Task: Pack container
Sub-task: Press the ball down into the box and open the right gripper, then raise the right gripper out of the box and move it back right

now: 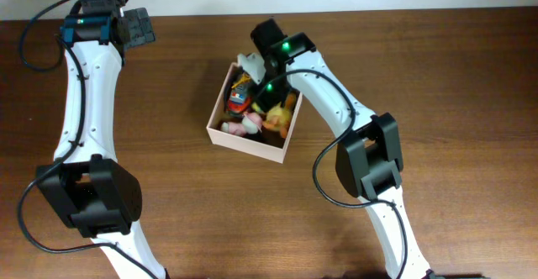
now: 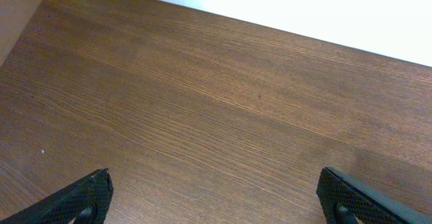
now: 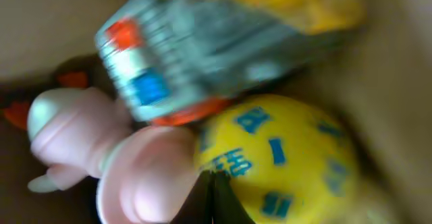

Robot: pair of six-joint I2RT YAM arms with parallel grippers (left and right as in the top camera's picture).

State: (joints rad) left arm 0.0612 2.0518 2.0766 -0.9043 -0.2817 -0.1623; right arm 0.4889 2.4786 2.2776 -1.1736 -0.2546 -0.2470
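Note:
The container (image 1: 249, 148), a shallow square box with pale walls, stands mid-table and holds several toys. My right gripper (image 1: 263, 94) reaches down into it. Its fingertips (image 3: 211, 178) are shut with nothing between them, wedged between a pink toy (image 3: 145, 183) and a yellow ball with blue marks (image 3: 283, 156). Above them lies a grey toy with red and blue squares (image 3: 189, 55), and the tan box wall (image 3: 40, 21) shows behind. My left gripper (image 1: 134, 28) hovers open over bare wood at the far left, its fingers (image 2: 91, 193) wide apart around nothing.
A pale part of my right gripper sits over the container's far rim. The brown table (image 1: 168, 102) ends at a white strip (image 2: 304, 8) along the back. Black cables (image 1: 34, 35) hang off both arms.

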